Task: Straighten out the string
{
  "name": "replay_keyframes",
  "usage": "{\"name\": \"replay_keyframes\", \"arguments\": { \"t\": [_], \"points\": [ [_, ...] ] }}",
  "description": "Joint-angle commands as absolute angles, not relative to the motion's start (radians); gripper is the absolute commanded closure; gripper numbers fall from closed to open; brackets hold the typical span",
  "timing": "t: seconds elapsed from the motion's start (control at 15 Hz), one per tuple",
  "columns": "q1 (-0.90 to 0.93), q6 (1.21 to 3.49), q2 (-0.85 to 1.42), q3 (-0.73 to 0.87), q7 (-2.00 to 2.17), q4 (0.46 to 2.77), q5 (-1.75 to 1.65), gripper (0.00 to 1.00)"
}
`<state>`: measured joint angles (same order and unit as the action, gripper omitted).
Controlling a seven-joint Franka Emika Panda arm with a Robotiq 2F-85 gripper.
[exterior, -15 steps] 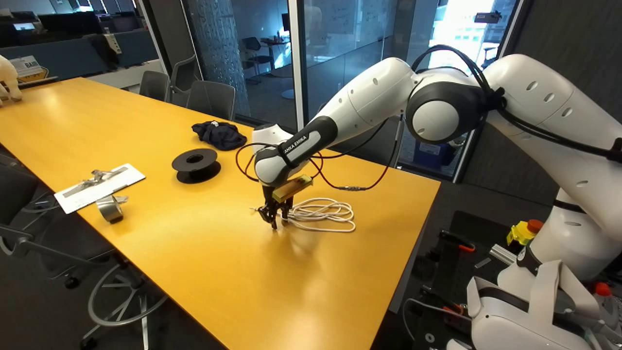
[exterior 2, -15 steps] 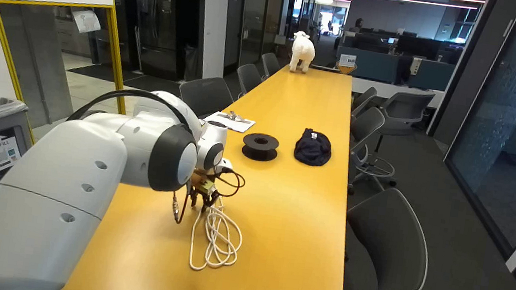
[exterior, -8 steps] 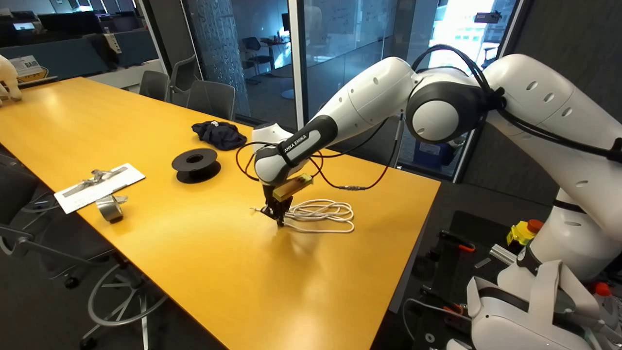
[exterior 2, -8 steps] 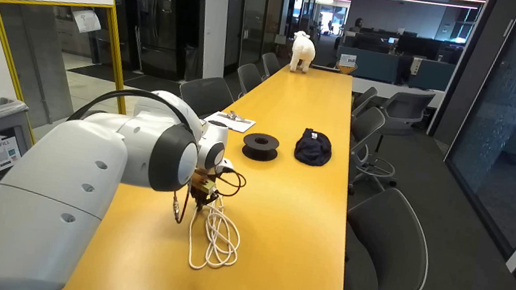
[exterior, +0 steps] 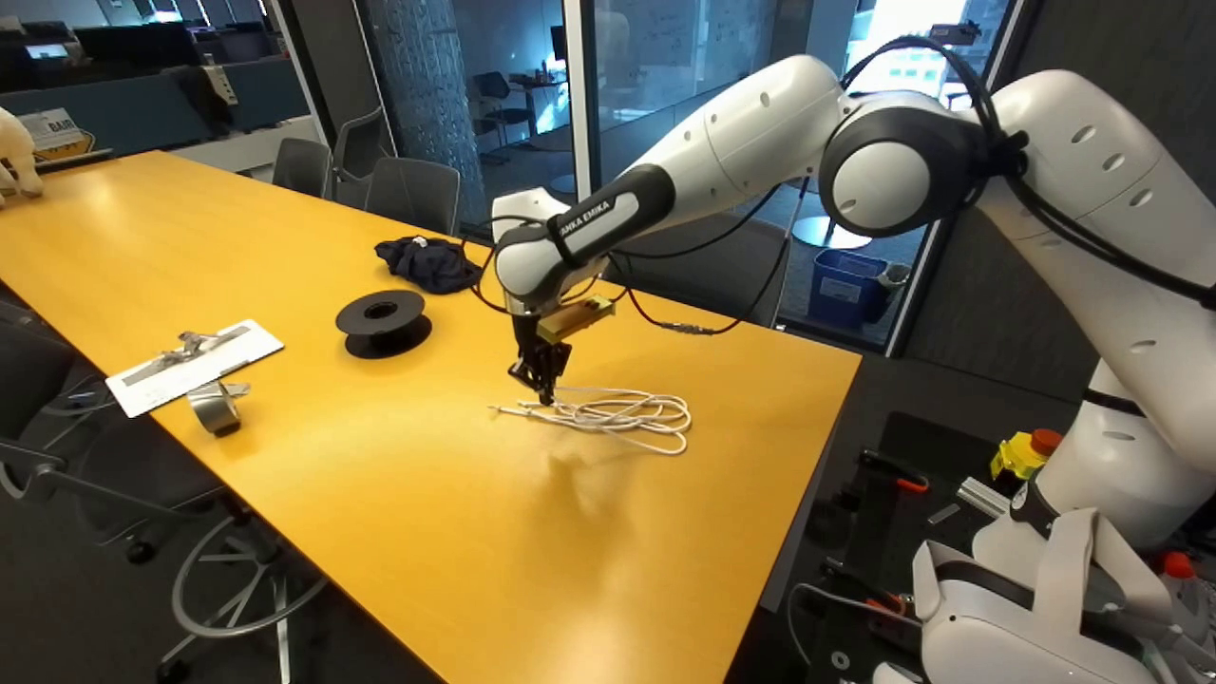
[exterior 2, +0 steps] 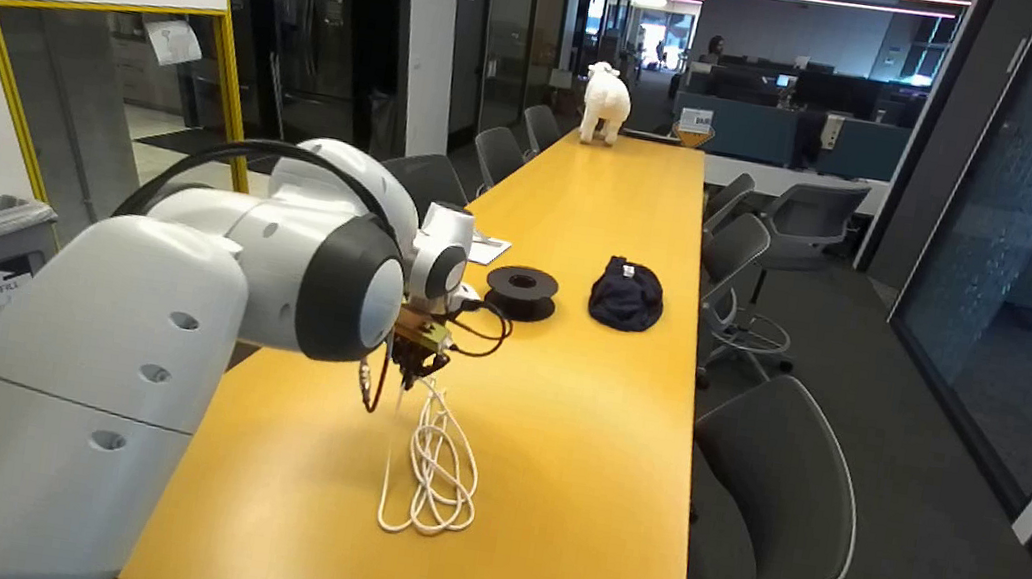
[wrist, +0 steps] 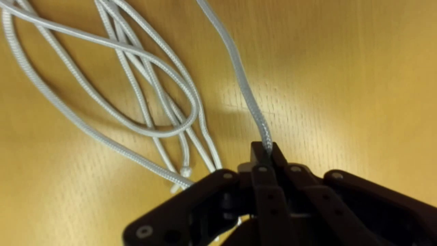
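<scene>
Gripping the white string (wrist: 196, 106) in closed jaws, above the table (exterior: 475, 570)
Pinching one strand below and right of centre in the wrist view, leading from there to the top edge; otherwise lying in crossed loops at upper left, and below the middle in both exterior views. Also on the table, higher in both exterior views: a black spool (exterior: 383, 328) and, near it, a dark cloth (exterior: 429, 264).
</scene>
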<state>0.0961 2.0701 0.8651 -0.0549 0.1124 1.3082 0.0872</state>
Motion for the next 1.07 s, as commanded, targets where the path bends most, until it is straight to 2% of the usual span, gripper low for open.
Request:
{"name": "replay_keyframes", "arguments": {
  "t": [0.0, 0.6, 1.0],
  "points": [
    [0.100, 2.100, 0.648, -0.035, 0.162, 1.474, 0.082, 0.99],
    [0.148, 2.172, 0.176, 0.057, 0.554, 1.789, -0.044, 0.99],
    [0.112, 2.118, -0.146, 0.011, 0.912, 1.986, -0.254, 0.99]
  ]
}}
